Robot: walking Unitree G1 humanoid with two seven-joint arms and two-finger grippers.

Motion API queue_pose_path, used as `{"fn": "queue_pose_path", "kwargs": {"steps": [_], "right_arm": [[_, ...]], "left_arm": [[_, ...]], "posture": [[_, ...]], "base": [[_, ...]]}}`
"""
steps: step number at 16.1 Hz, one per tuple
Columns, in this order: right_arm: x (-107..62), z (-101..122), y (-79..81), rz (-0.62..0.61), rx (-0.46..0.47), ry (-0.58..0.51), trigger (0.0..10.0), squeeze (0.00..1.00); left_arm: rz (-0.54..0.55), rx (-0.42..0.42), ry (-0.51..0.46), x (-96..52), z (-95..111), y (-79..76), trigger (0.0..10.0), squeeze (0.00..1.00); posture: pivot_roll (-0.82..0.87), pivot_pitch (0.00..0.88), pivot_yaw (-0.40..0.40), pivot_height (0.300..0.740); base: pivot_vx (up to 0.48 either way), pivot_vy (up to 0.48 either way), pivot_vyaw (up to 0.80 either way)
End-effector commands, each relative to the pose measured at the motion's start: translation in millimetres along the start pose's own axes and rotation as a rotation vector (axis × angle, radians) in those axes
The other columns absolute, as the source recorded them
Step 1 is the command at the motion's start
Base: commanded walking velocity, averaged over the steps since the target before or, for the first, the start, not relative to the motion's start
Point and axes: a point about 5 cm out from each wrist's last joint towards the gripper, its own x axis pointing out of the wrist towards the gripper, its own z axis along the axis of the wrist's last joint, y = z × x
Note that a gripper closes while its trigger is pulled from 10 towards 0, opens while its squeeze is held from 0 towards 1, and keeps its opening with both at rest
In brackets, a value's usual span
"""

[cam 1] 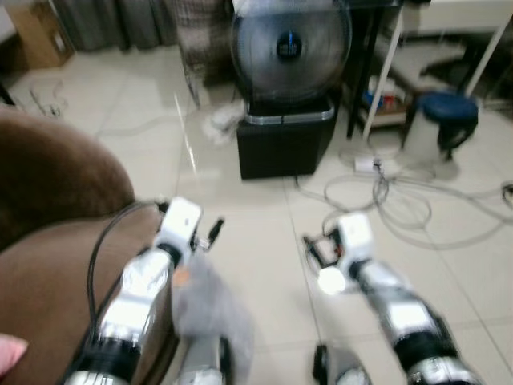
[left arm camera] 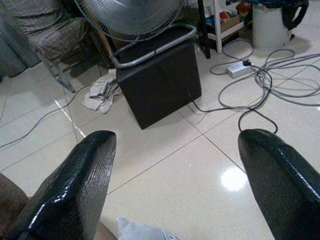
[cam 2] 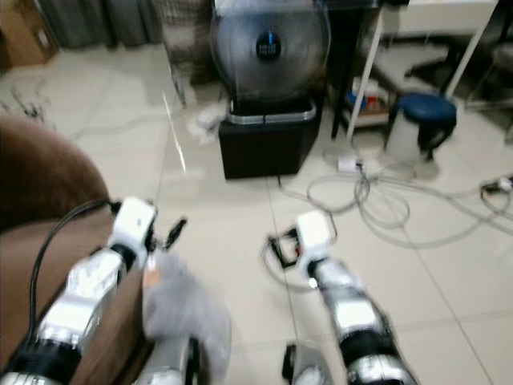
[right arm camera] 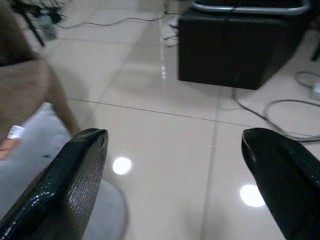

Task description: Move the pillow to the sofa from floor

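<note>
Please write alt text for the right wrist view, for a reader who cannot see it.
Two open black pincer fingers frame a glossy tiled floor. A grey pillow lies low beside a brown sofa, and a black box stands ahead with cables nearby.

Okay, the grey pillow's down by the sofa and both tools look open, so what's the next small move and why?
Probably lower both tools toward the grey pillow. It lies on the tiled floor against the brown sofa, below and between the arms. The left tool and right tool are open and hold nothing.
</note>
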Motion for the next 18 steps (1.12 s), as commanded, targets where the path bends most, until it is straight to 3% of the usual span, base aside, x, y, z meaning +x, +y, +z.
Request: {"fn": "queue_pose_path", "kwargs": {"steps": [1, 5, 7, 9, 12, 18], "right_arm": [[6.5, 2.5, 14.9, 0.07, -0.014, 0.013, 10.0, 0.0], [9.5, -2.3, 20.7, 0.152, -0.052, 0.071, 10.0, 0.0], [14.8, -5.6, 23.4, 0.144, -0.094, 0.11, 10.0, 0.0], [17.6, -12.7, 24.7, 0.094, -0.067, 0.124, 10.0, 0.0], [15.7, -22.4, 23.9, 0.076, -0.029, 0.141, 10.0, 0.0], [7.3, -44.7, 17.7, 0.022, -0.03, 0.22, 10.0, 0.0]], "left_arm": [[0.039, 0.023, 0.042, -5.5, -7.8, 10.4, 10.0, 0.0], [0.043, 0.028, 0.152, -3.8, -25.5, 13.1, 10.0, 0.0], [0.061, -0.033, 0.225, 4.0, -33.6, 18.3, 10.0, 0.0], [0.073, -0.089, 0.178, 13.1, -23.0, 20.9, 10.0, 0.0], [0.043, -0.079, 0.126, 17.6, -14.5, 16.2, 10.0, 0.0], [0.035, -0.03, 0.107, 8.7, -19.2, 20.3, 10.0, 0.0]], "posture": [[0.1, 0.0, 0.024, 0.63], [0.11, 0.0, 0.012, 0.63], [0.1, 0.0, 0.011, 0.63], [0.09, 0.0, 0.018, 0.63], [0.09, 0.0, 0.018, 0.606], [0.1, 0.0, 0.026, 0.586]], "base": [[0.0, 0.0, 0.0], [0.0, 0.0, 0.0], [0.0, 0.0, 0.0], [0.0, 0.0, 0.0], [0.0, 0.0, 0.0], [0.0, 0.0, 0.0]]}}
